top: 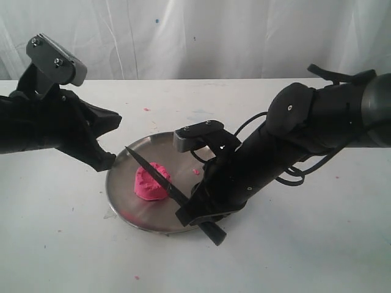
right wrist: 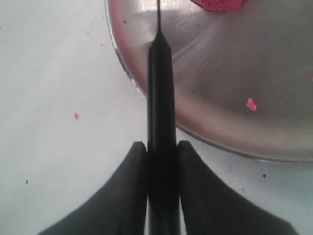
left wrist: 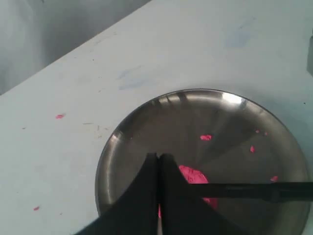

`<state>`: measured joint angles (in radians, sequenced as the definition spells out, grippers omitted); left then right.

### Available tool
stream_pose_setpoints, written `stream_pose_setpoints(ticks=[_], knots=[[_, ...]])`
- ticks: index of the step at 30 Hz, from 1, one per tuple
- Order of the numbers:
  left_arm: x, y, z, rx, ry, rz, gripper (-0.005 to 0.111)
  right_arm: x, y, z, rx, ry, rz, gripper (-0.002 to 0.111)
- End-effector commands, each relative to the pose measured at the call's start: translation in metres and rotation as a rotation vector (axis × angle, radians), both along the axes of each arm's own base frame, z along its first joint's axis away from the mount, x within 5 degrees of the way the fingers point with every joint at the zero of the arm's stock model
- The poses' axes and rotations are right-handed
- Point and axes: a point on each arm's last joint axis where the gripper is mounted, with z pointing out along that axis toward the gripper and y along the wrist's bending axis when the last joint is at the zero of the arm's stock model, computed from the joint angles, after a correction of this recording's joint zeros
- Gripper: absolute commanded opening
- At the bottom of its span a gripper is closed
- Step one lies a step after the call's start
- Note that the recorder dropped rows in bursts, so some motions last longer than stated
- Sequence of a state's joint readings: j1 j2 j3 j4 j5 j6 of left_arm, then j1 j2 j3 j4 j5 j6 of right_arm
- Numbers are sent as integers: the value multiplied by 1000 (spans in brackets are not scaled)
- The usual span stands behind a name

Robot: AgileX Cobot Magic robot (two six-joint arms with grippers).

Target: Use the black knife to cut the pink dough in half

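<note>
At the left of the exterior frame my left fingers (top: 105, 157) hover just off the upper-left rim of the steel plate (top: 122, 201), pressed together with nothing between them; the left wrist view shows the two tips closed on each other above the plate.

Toward the middle, the plate sits on the white tabletop (top: 61, 244), and the pink dough (top: 151, 183) lies on it as one mound, left of the plate's centre. I see no cut in it yet. A few pink crumbs (left wrist: 206, 137) dot the plate and the tabletop around it.

The black knife (top: 160, 177) runs diagonally from upper left to lower right, its point past the dough on the upper-left side and its blade across the top of the mound. I cannot tell whether the edge is touching the dough or just above it.

Right of centre, my right fingers (top: 197, 212) are clamped on the knife's handle at the plate's lower-right rim; the right wrist view shows the handle squeezed between them.

I judge the cut itself is not yet under way, though the blade is lined up over the middle. Next I need to move the knife up and right, off the dough, bringing my left fingers toward its point.
</note>
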<state>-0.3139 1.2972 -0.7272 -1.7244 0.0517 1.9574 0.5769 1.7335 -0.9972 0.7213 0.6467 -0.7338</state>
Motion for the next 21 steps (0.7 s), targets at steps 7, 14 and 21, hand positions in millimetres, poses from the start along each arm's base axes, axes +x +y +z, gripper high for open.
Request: stream_pose_setpoints(ticks=[7, 14, 21], knots=[[19, -11, -14, 21, 28, -60, 0, 7, 3, -2, -17, -6, -7, 0], [36, -17, -14, 21, 29, -60, 0, 25, -1, 18, -159, -56, -50, 0], [45, -20, -21, 21, 47, -67, 0, 25, 10, 27, -186, -50, -12, 0]])
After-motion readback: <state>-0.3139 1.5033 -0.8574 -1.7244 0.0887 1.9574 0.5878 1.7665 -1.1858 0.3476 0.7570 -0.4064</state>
